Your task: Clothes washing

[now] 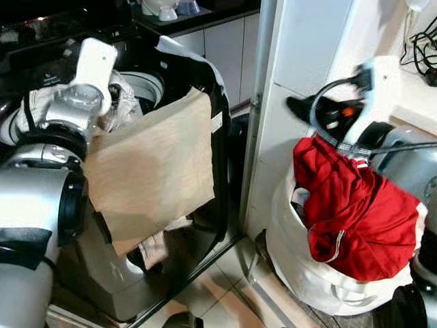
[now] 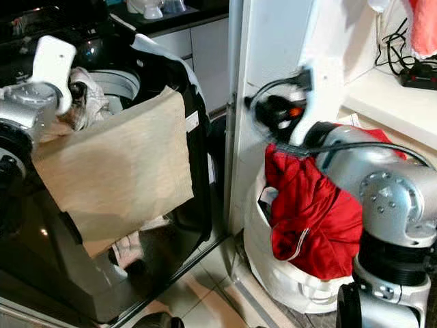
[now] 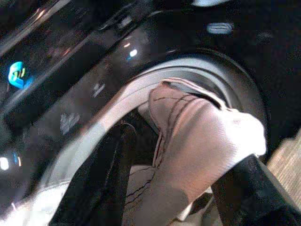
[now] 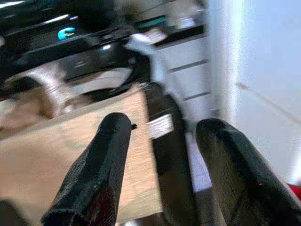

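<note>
Tiled floor [image 1: 225,290], lower centre, partly cut off by frame edge. Black washing machine [image 1: 218,171] fills left half; drum opening [image 3: 141,89] mostly hidden behind left arm. Beige cardboard sheet standing at machine's front edge. Left gripper [image 3: 188,160] at drum, fingers spread either side of pale garment [image 3: 197,136]; grip uncertain, view blurred. White laundry bag [image 1: 300,273], lower right, red garment [image 1: 355,205] heaped on top. Right gripper [image 4: 162,160] above red garment, fingers spread, nothing between.
</note>
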